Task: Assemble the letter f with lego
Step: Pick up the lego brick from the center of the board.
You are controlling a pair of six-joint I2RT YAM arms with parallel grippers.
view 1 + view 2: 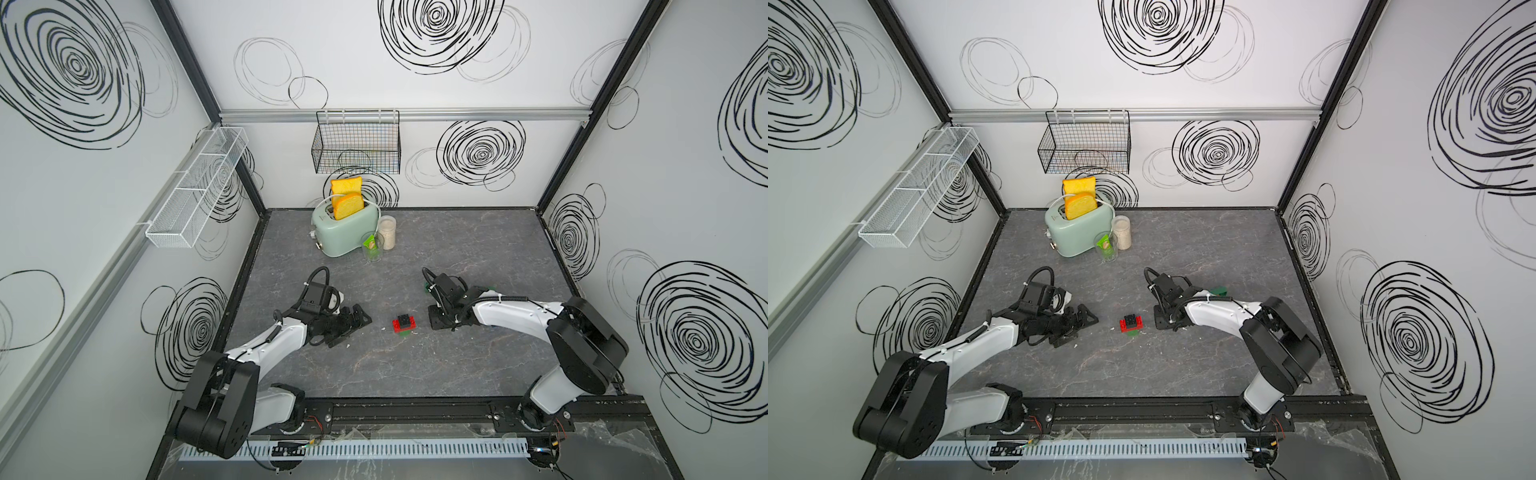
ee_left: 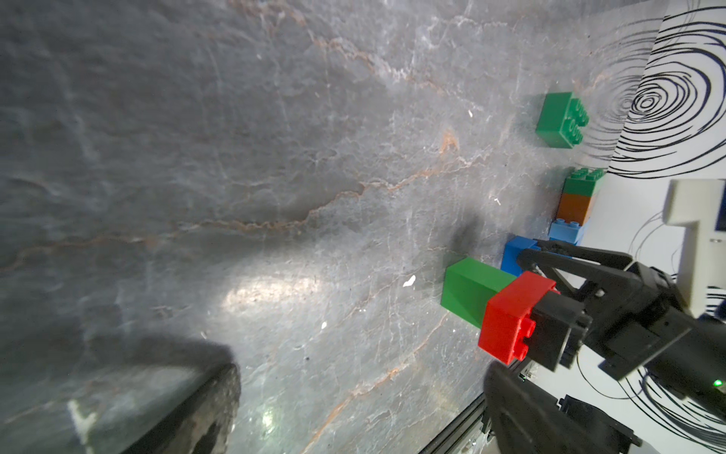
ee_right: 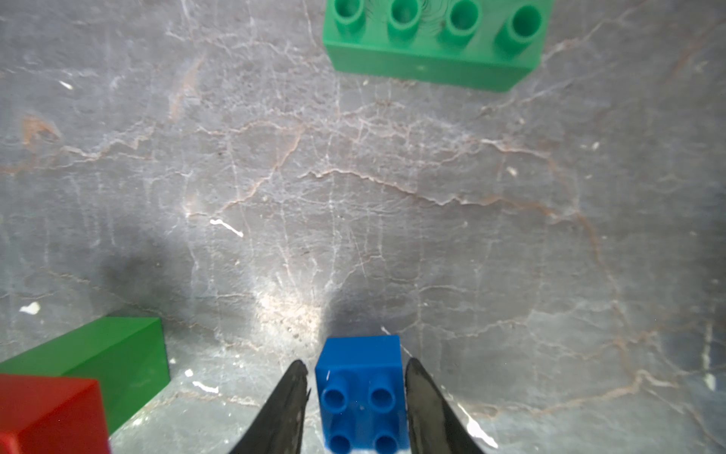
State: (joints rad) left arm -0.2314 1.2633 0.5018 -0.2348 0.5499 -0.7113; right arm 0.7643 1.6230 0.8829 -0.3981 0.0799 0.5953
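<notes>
Blue brick (image 3: 359,393), studs up, sits on table (image 3: 353,196) right between R pincer (image 3: 356,362) fingers (image 3: 290,397). Fingers stand close on both sides w/ a thin gap on one, so can't tell if it's clamped or only straddled.

Just beside R pincer, on the side toward L pincer: green brick (image 2: 469,291) joined to red brick (image 2: 508,318), w/ black brick (image 2: 558,338) on the red. In both top views this lot sits between the 2 pincers, nearer R.

On R pincer's other side, near it: green, orange & lt-blue bricks bunched together (image 2: 575,204). On R pincer's toaster side, well apart from it, a long green brick (image 2: 558,122).

L pincer (image 1: 356,330): jaws wide, empty, low over table, apart from the red brick.

Toaster (image 1: 345,232) stands well beyond both pincers.
</notes>
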